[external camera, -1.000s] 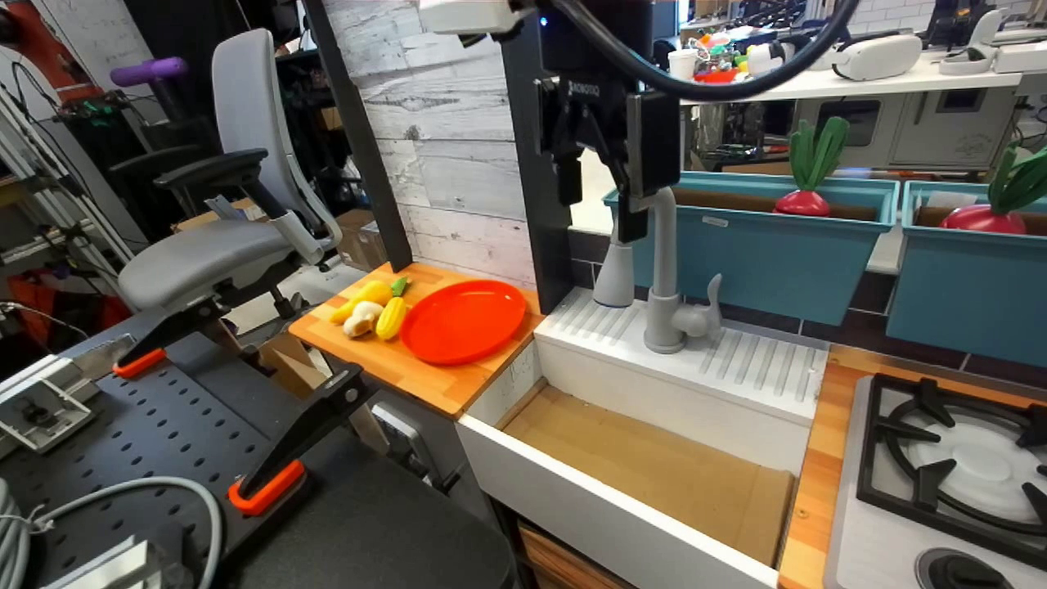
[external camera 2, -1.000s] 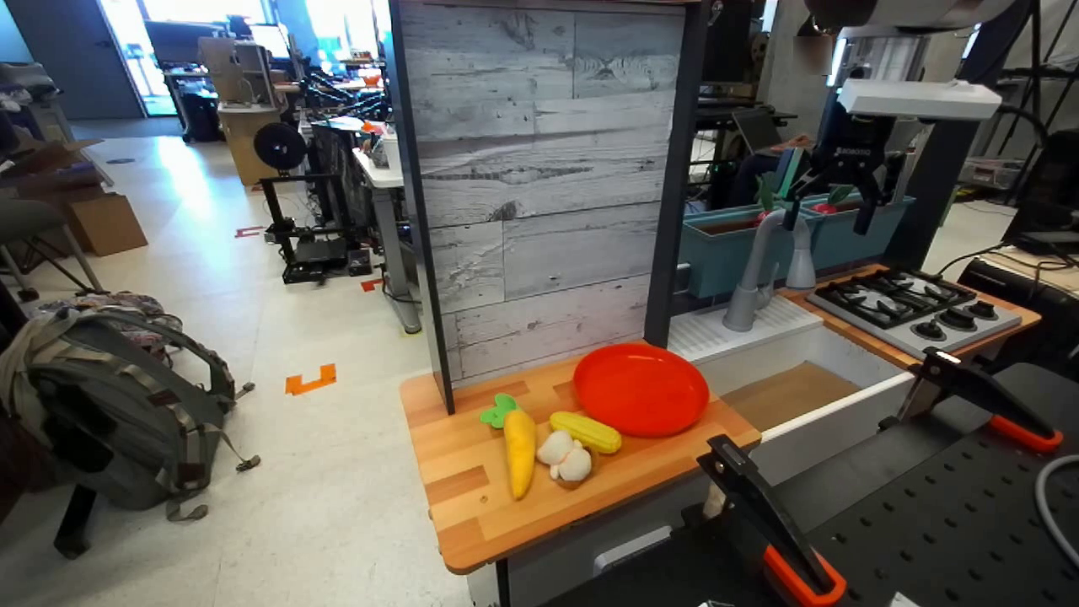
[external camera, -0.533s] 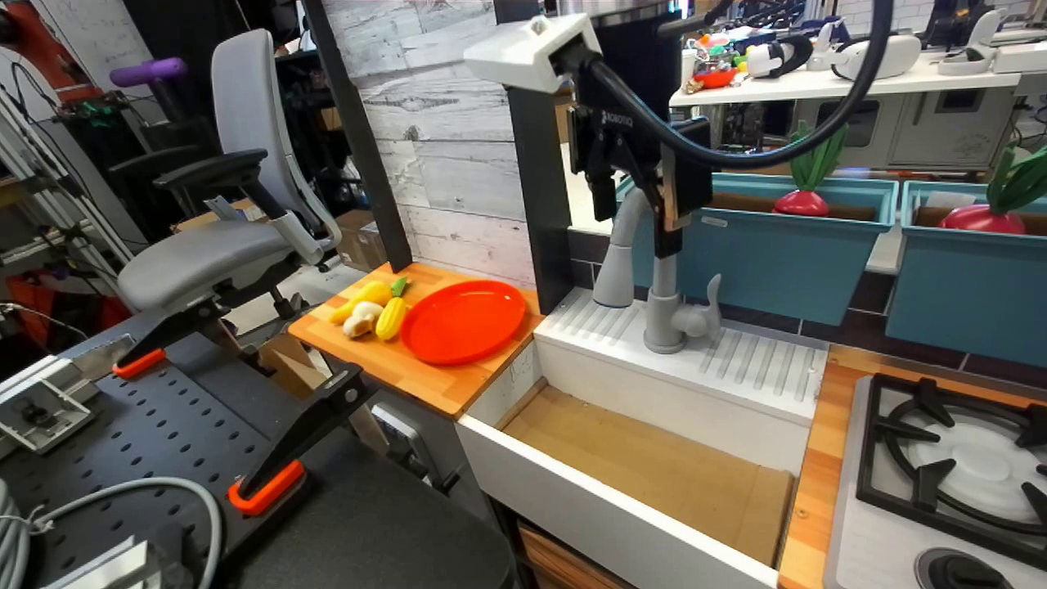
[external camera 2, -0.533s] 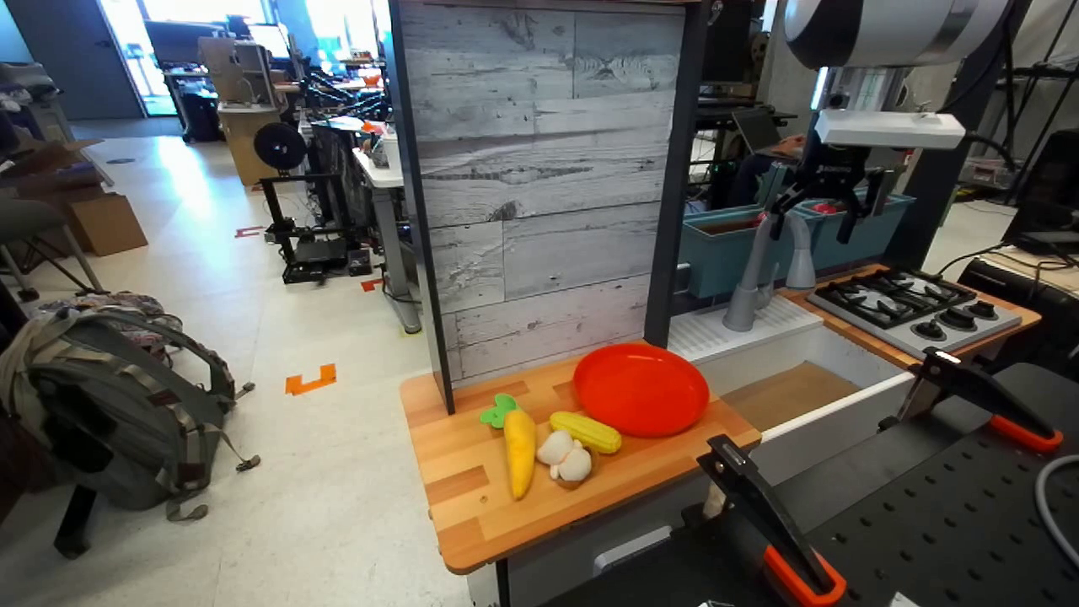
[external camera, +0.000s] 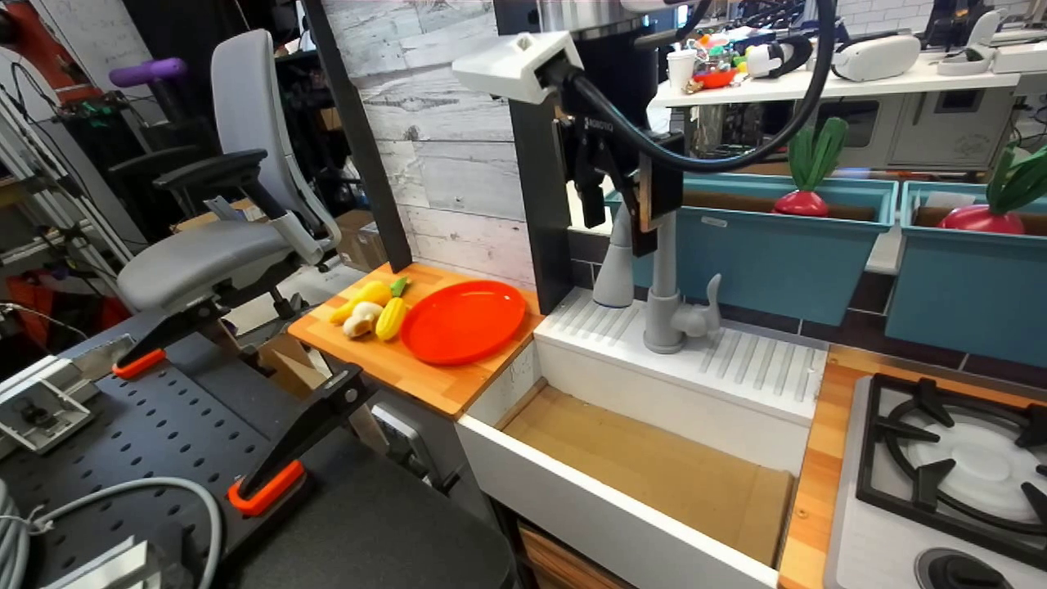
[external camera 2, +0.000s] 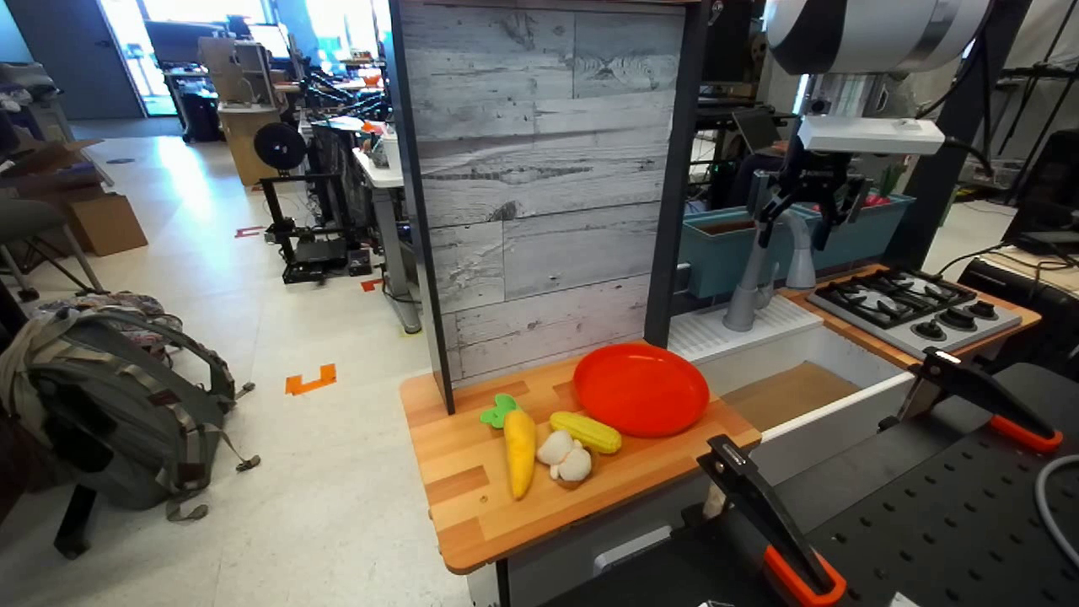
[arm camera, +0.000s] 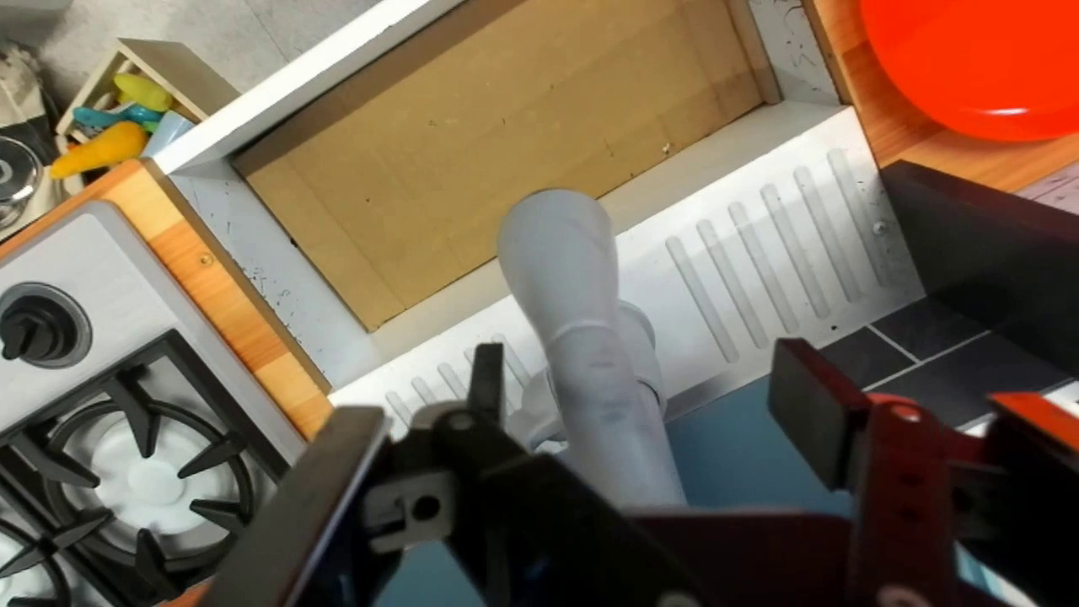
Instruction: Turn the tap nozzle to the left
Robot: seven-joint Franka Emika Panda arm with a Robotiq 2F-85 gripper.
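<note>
"ROBOTIQ" lettering (external camera: 599, 125) on black housing (external camera: 622, 82) above jaws; planter label (external camera: 713, 222) illegible

Gripper (external camera 2: 792, 239) brought down over the past second
In an exterior view, at the frame's upper right, it has been lowered and shifted leftward

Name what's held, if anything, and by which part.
Nothing is held: the pincer stands open, and in the wrist view its jaws are either side of the tap nozzle.
</note>
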